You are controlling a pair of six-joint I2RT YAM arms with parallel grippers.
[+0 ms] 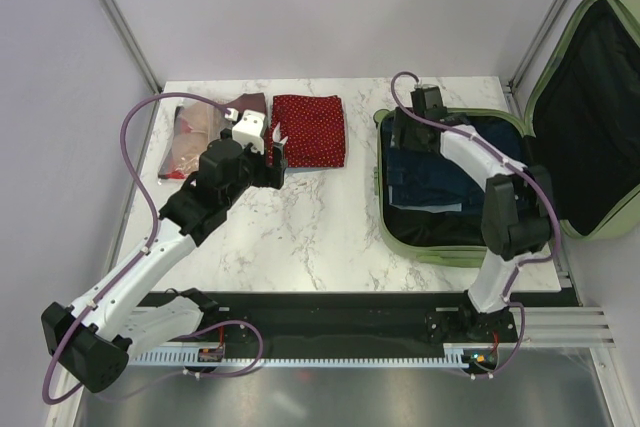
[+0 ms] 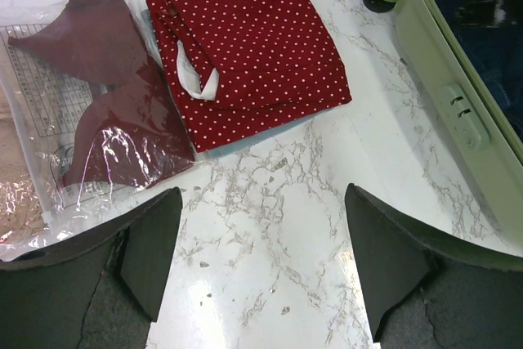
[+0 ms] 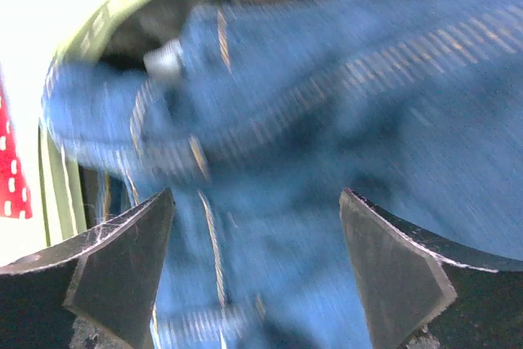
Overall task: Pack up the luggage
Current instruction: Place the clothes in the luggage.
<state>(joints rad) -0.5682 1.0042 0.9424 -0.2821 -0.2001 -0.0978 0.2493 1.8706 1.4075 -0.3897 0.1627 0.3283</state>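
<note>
1. Luggage [image 1: 440, 255]: sage-green hard shell, rounded corners, black lining
2. Lies open at the right of the top view, base flat
3. Lid [image 1: 600, 117] raised at the far right edge, lining facing left
4. Folded denim [image 1: 420, 185] in the base

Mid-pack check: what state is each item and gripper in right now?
Sage-green hard-shell luggage: open, lid swung back.
Blue denim jeans: folded, inside the luggage.
Red white-dotted fabric: folded, on the marble table.
Clear plastic bag holding maroon garment: flat on the table.
Left gripper: jaws open, empty.
Right gripper: jaws open, over the jeans.
</note>
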